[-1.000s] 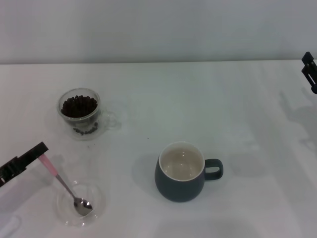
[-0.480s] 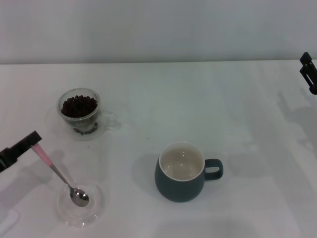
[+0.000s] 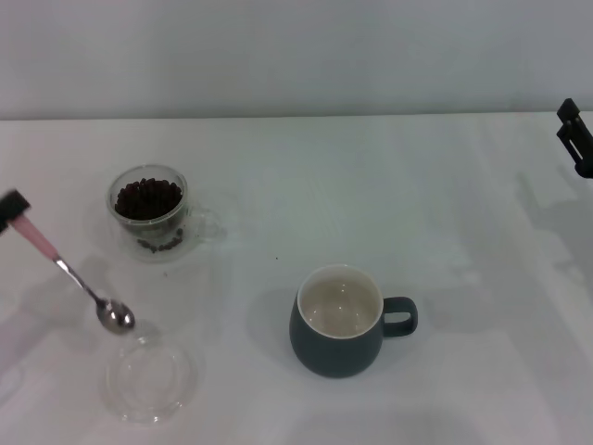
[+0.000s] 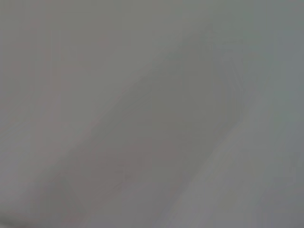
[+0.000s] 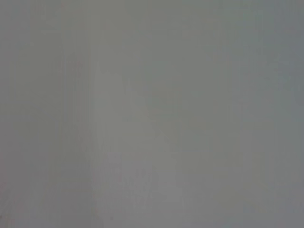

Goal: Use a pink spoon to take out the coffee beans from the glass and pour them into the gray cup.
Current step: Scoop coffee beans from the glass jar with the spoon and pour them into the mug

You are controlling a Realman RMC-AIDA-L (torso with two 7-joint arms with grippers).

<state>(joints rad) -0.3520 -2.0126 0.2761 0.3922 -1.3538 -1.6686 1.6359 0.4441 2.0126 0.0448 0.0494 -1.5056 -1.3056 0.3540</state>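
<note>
In the head view my left gripper [image 3: 11, 206] sits at the far left edge, shut on the pink handle of the pink spoon [image 3: 65, 275]. The spoon hangs tilted in the air, its metal bowl empty, just above and left of a shallow clear dish [image 3: 148, 378]. The glass [image 3: 150, 209] with the coffee beans [image 3: 147, 197] stands behind and to the right of the spoon. The gray cup [image 3: 341, 322], cream inside and holding nothing, stands in the middle with its handle to the right. My right gripper [image 3: 576, 136] is parked at the far right edge.
The white table [image 3: 371, 195] runs back to a pale wall. The shallow clear dish lies near the front left with nothing in it. Both wrist views show only a plain grey surface.
My left gripper has lifted the spoon out of the shallow dish and carried it up and to the left. The right arm has barely moved.
</note>
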